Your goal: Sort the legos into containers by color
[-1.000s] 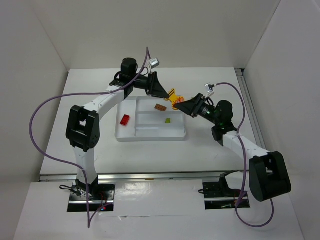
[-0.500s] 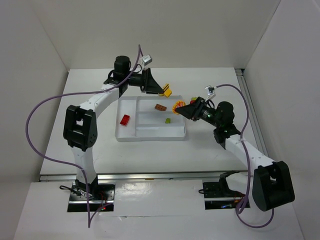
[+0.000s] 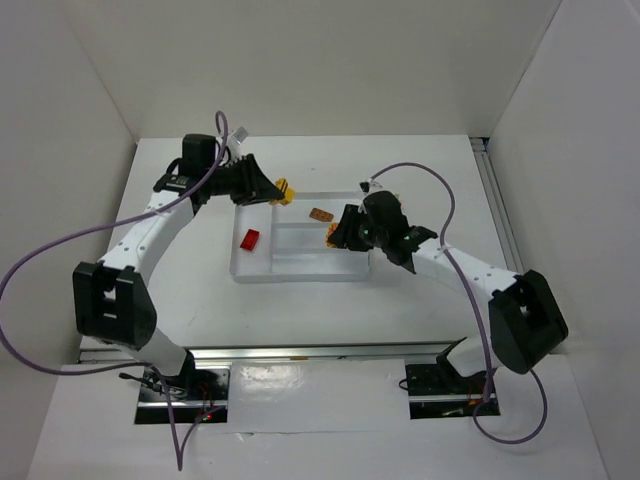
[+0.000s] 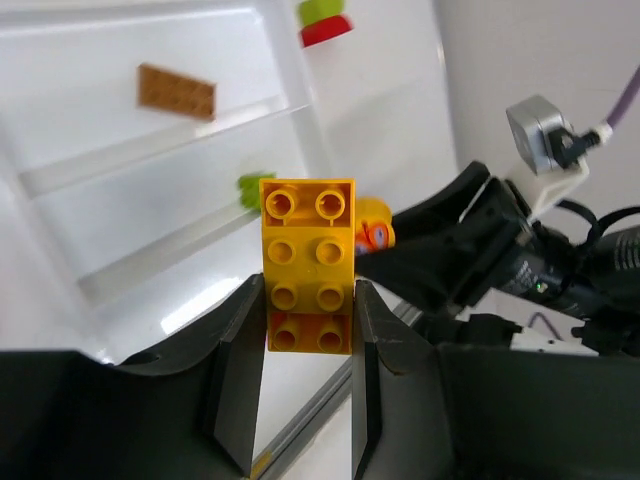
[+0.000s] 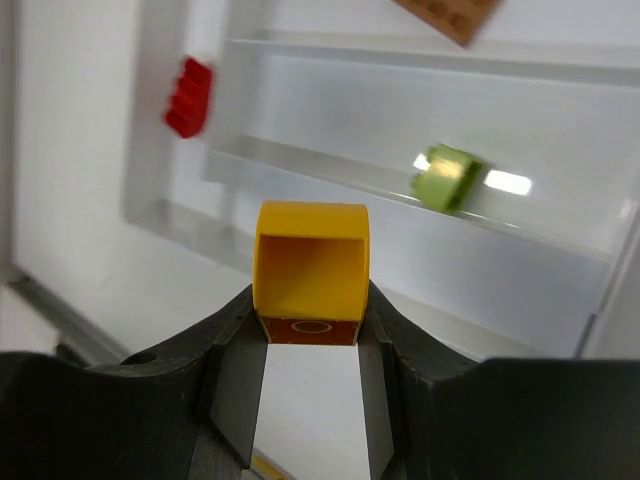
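My left gripper (image 3: 281, 191) is shut on a yellow lego (image 4: 307, 260), held above the far edge of the white tray (image 3: 300, 277). My right gripper (image 3: 334, 236) is shut on a second yellow lego (image 5: 311, 268) with a dark red underside, over the tray's right part. In the containers lie a red lego (image 3: 250, 239) in the tall left section, an orange-brown lego (image 3: 321, 214) in the far long section and a lime green lego (image 5: 448, 176) in the middle one. The left wrist view shows the orange-brown lego (image 4: 177, 91), the green one (image 4: 255, 190) and the right gripper (image 4: 385, 240).
A lime green piece stacked on a red one (image 4: 322, 20) sits by the tray's end wall, hidden in the top view. White walls close the table on three sides. Purple cables loop from both arms.
My left gripper has swung left along the tray's far edge with its yellow lego. My right gripper has come left over the tray with the other yellow lego.
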`<action>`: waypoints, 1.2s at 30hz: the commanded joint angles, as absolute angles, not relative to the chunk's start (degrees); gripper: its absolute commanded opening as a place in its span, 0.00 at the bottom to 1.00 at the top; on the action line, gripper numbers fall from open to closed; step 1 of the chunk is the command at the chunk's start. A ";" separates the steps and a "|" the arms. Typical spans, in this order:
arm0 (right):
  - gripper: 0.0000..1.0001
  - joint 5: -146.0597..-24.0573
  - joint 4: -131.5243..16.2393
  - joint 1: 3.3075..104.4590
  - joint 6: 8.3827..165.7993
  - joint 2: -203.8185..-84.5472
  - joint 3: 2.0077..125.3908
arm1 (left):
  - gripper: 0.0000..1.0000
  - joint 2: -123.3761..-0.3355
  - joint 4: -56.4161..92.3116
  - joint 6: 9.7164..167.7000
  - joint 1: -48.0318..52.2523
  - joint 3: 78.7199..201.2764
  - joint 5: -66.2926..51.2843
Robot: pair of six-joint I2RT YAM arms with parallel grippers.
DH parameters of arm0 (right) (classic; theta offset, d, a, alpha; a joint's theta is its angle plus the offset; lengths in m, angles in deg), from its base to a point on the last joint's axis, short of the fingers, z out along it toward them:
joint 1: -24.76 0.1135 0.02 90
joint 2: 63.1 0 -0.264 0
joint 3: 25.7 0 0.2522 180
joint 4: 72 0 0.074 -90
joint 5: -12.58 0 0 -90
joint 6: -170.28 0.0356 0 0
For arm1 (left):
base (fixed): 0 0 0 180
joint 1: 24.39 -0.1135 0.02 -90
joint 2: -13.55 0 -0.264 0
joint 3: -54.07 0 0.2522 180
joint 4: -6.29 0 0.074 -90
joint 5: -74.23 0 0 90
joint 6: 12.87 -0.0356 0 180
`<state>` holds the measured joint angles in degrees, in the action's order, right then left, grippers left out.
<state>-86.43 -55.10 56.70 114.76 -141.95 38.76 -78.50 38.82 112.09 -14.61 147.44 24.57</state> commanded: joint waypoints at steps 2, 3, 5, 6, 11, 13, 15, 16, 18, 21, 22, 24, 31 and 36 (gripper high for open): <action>0.01 -73.73 -46.03 57.63 113.76 -147.11 42.03 | 0.00 -71.27 42.90 107.89 -15.34 141.32 15.08; 0.01 -73.73 -46.02 58.15 113.76 -147.13 42.03 | 0.00 -71.26 42.90 107.89 -15.34 141.31 15.08; 0.01 -73.73 -46.02 58.85 114.29 -148.44 41.51 | 0.00 -71.26 43.52 107.19 -15.34 140.69 15.69; 0.01 -73.03 -46.02 58.86 114.29 -148.44 41.50 | 0.00 -71.26 43.52 107.19 -15.34 140.69 15.70; 0.15 -73.02 -46.02 58.86 113.77 -149.93 40.89 | 0.00 -71.26 43.52 107.19 -14.11 140.16 16.23; 0.25 -73.64 -46.02 58.86 113.76 -150.63 41.41 | 0.00 -71.26 43.52 107.19 -13.50 140.77 15.70; 0.48 -73.64 -45.41 59.38 113.76 -151.16 42.02 | 0.00 -71.26 44.05 107.19 -13.49 141.30 15.70; 0.51 -73.64 -45.41 59.39 113.24 -151.17 42.03 | 0.00 -71.26 44.05 107.19 -13.49 141.31 15.70; 0.64 -73.03 -44.61 59.91 113.24 -150.65 42.03 | 0.00 -71.26 44.05 107.19 -13.49 142.10 15.17; 0.87 -71.36 -42.16 60.53 112.71 -149.85 42.65 | 0.00 -71.79 44.05 107.19 -12.88 143.59 15.17; 0.89 -70.31 -42.15 61.14 112.71 -148.89 43.17 | 0.00 -71.79 44.57 107.19 -12.88 144.37 15.17; 0.89 -68.99 -39.88 61.14 112.71 -146.87 43.69 | 0.00 -72.40 44.57 107.19 -12.35 145.08 15.17; 0.79 -74.60 -54.33 61.68 110.78 -129.84 36.69 | 0.00 -74.43 39.84 106.13 -7.51 145.70 27.81; 0.99 -91.64 -71.94 59.21 110.77 -121.98 29.37 | 0.00 -77.15 33.35 107.88 -6.90 144.22 40.90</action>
<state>-82.11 -58.93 60.18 111.74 -122.24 31.48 -75.96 40.39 107.37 -6.78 144.34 29.80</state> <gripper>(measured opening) 0.984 0.424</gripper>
